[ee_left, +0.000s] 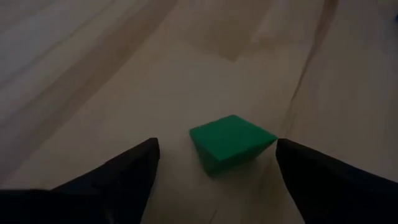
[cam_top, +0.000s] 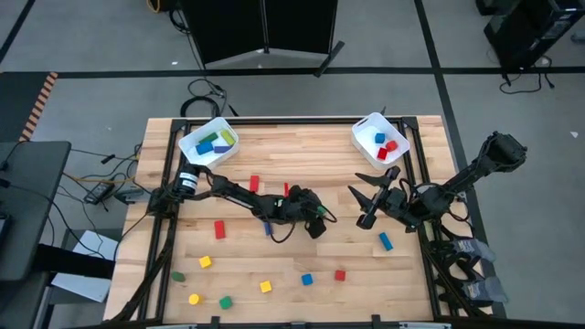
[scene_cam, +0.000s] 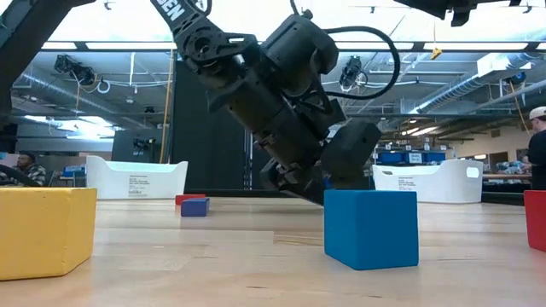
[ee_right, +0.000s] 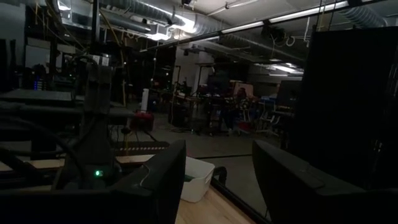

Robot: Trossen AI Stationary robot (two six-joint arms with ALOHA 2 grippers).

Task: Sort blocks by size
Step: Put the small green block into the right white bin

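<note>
Table [cam_top: 302, 155], seen from above, with sorting part done and a pick in hand.

Left arm [cam_top: 233, 190]: stretched from the left edge to mid-table. Left gripper [cam_top: 315, 222] low over the wood, jaws spread wide either side of a green block [ee_left: 230, 143], touching neither face as far as the wrist view shows. Step judged: approach to a grasp, block not yet held. Next move calls for centring on the block, which sits turned at an angle to the fingers [ee_left: 134, 168], then closing and lifting clear.

Right arm [cam_top: 457, 187]: waiting at the right side, right gripper [cam_top: 370, 208] above the table, jaws apart with nothing between.

Left bin [cam_top: 189, 146], far left: longer blue, green and yellow bars. Right bin [cam_top: 364, 128], far right: small red and blue cubes. Green block cube-like, so likely bound for the right bin.

Loose blocks [cam_top: 265, 286]: about a dozen left, most along the near half of the table, a few red ones near the centre, one blue just near the right gripper. Task judged well short of halfway.

Writing: white letters "EN" [scene_cam: 175, 10] on the arm in the low view, rest cut off. Printed labels on both bin walls in that view, too small to read. No other brand legible.
</note>
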